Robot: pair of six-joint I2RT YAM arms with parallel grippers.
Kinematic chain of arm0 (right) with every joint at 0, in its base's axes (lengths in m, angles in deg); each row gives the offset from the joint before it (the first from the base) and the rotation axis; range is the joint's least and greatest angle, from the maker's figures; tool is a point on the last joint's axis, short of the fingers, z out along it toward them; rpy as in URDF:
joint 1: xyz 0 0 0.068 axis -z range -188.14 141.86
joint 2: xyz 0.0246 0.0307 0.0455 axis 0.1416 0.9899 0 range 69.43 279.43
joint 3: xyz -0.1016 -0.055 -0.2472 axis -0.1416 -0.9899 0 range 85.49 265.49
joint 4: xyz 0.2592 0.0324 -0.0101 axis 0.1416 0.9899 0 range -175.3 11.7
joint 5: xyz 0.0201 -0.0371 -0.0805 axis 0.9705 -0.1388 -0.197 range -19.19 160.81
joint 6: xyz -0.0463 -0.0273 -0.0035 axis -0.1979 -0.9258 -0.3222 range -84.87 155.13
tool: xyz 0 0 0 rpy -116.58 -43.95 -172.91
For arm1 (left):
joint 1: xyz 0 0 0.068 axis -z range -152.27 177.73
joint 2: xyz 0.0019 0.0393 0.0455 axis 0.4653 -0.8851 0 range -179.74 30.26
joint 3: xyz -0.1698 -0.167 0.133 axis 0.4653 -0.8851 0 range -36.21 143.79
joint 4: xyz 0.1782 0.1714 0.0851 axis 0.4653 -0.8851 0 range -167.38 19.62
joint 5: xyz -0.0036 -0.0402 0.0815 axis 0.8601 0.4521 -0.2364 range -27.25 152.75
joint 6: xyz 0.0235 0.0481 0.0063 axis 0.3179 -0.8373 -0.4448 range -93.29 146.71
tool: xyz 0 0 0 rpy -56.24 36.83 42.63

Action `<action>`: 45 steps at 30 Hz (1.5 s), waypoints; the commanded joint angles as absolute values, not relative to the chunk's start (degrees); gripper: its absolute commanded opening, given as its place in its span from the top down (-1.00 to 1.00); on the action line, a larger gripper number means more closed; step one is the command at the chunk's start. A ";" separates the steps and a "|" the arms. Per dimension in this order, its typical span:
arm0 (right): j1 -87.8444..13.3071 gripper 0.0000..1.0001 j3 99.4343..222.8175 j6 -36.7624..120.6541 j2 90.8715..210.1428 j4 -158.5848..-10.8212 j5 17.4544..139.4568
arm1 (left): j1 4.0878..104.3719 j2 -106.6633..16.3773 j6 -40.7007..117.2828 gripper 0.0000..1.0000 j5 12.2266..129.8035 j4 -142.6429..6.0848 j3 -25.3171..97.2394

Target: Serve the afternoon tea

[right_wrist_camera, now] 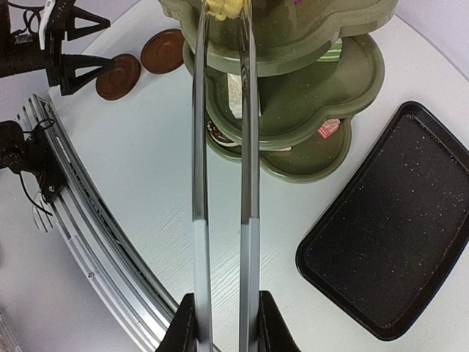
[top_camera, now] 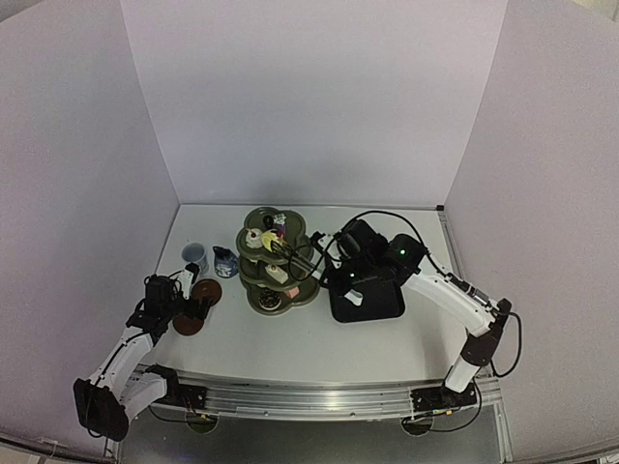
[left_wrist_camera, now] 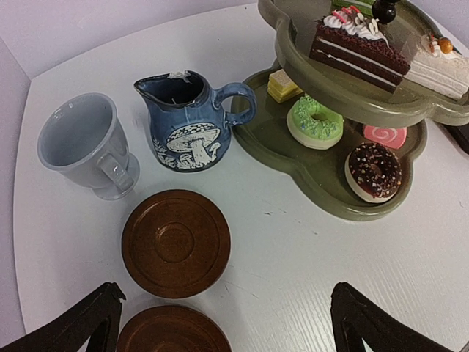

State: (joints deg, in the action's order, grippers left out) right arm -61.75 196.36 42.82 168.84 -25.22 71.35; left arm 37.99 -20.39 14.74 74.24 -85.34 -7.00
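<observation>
Overhead, the stand (top_camera: 276, 261) sits centred on the worktop toward its far edge; my right end effector (top_camera: 340, 253) reaches it. Left wrist: the left end effector (left_wrist_camera: 223, 319) gapes wide above two saucers (left_wrist_camera: 176, 242), with the cup (left_wrist_camera: 84, 143) and jug (left_wrist_camera: 189, 121) beyond, near the left edge. Right wrist: I'm clamping tongs (right_wrist_camera: 223, 183), tips at a yellow pastry (right_wrist_camera: 220, 7) on the top tier. Probably soft and light; I'd pinch its sides gently.
</observation>
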 commanded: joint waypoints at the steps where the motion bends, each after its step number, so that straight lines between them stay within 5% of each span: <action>1: -61.74 0.68 201.06 41.61 170.61 -22.02 68.59 | 37.73 -20.10 14.92 -0.99 74.84 -84.13 -5.45; 9: -61.68 0.45 203.78 41.99 171.45 -21.05 68.57 | 37.68 -20.19 14.87 -0.99 74.84 -84.20 -5.45; 45: -61.72 0.34 206.66 42.12 169.38 -19.84 66.90 | 37.69 -19.84 14.89 -0.99 74.97 -84.39 -5.29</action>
